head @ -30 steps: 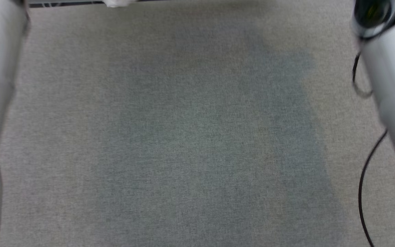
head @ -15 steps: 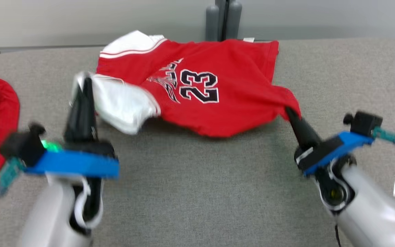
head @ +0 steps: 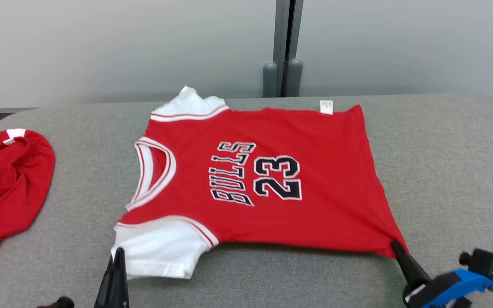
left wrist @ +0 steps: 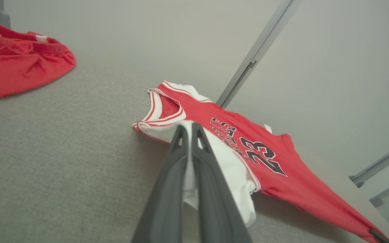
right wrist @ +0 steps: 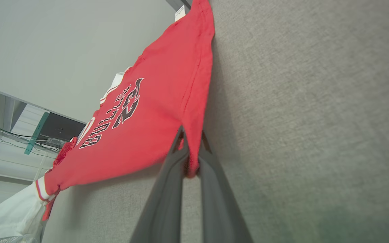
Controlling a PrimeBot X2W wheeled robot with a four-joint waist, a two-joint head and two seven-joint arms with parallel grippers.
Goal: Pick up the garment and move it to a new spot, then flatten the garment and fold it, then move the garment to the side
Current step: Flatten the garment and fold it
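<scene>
A red jersey (head: 263, 179) with white sleeves and "BULLS 23" on it lies spread on the grey table (head: 443, 162), neck toward the left. My left gripper (head: 119, 252) is shut on the near white sleeve (left wrist: 214, 158), its tips at the sleeve's edge. At the lower right, my right gripper (head: 396, 247) is shut on the jersey's near hem corner (right wrist: 191, 148). The cloth is pulled taut between both grippers. The left gripper (left wrist: 189, 130) and the right gripper (right wrist: 191, 136) each pinch fabric in their own wrist views.
A second red garment (head: 7, 188) lies bunched at the table's left edge, also in the left wrist view (left wrist: 15, 64). Behind the table stand a pale wall and a grey post (head: 284, 47). Bare grey table extends to the right and in front.
The head camera has tilted up. Both grippers have pulled the jersey toward me and spread it flat; half a second ago it was still rumpled.
</scene>
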